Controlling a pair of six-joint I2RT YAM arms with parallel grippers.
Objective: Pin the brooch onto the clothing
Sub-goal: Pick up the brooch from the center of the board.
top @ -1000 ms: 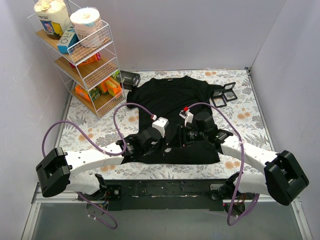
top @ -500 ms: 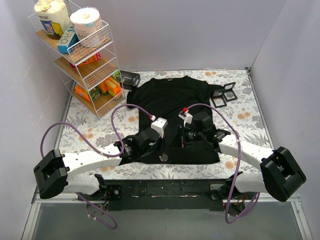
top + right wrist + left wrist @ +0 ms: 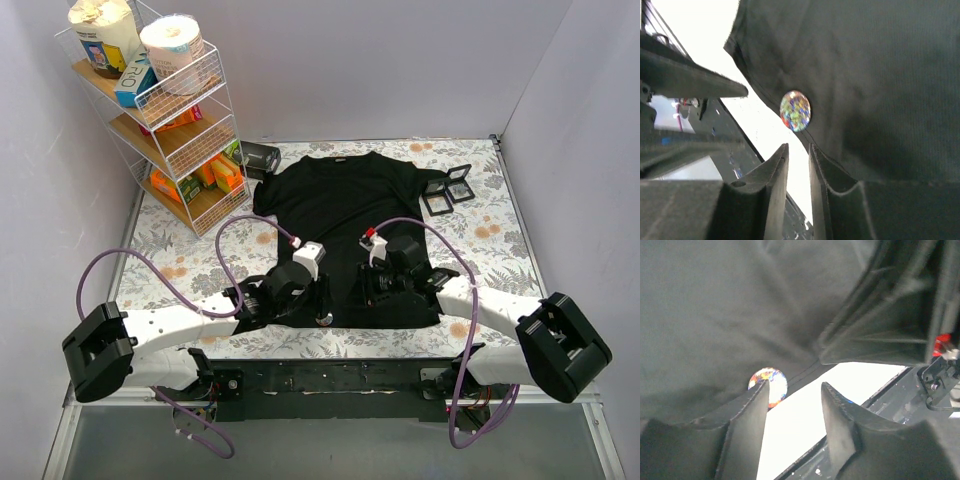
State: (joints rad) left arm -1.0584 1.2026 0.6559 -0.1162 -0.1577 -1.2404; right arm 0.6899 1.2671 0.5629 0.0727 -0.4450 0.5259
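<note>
Pale grey walls (image 3: 400, 60), floral tablecloth (image 3: 180, 260), white wire shelf rack (image 3: 190, 130) at back left, even light.

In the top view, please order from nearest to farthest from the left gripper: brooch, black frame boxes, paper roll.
1. brooch, just beside the left gripper, at the near hem of the shirt
2. black frame boxes, to the right, beside the sleeve
3. paper roll, far left, atop the wire rack

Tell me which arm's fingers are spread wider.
The left fingers: a broad gap shows between them, with the brooch beside one tip. The right fingers leave only a narrow slit.
</note>
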